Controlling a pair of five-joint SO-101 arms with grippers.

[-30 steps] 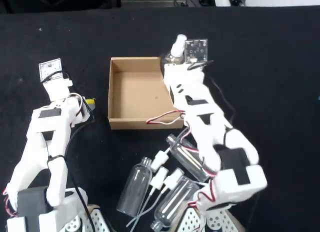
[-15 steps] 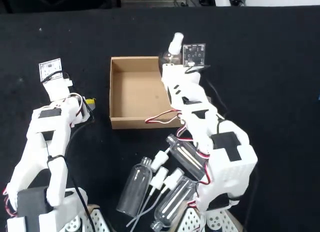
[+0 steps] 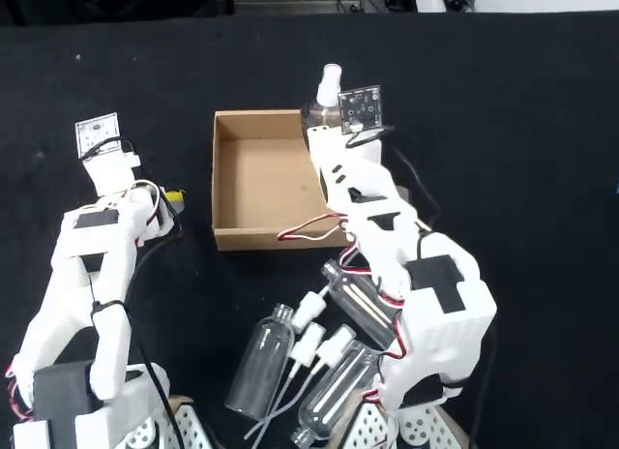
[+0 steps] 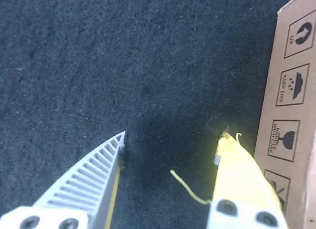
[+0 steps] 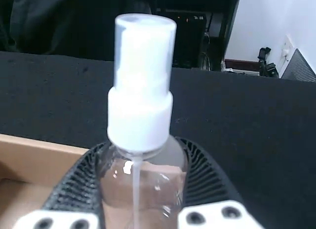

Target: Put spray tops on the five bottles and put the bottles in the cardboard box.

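Observation:
A clear bottle [image 3: 322,103] with a white spray top [image 5: 142,108] stands upright in my right gripper [image 5: 145,162], which is shut on its body. In the high view, this gripper [image 3: 326,128] holds the bottle above the far right corner of the cardboard box [image 3: 224,238]. The box's brown rim [image 5: 34,147] lies just below the bottle. My left gripper [image 4: 173,140] is open and low over the black cloth, with nothing between its fingers. It is right beside the box's printed outer left wall [image 4: 291,91]. The high view places the left gripper [image 3: 172,199] left of the box.
Three clear bottles [image 3: 261,357] [image 3: 363,299] [image 3: 334,391] lie uncapped on the cloth at the front, below the box. Loose white spray tops [image 3: 309,309] [image 3: 334,347] with thin tubes lie among them. The right arm's red and white wires [image 3: 309,228] drape over the box's front wall.
My right gripper has barely moved and still holds the capped bottle at the box's far right corner. The left arm has not moved.

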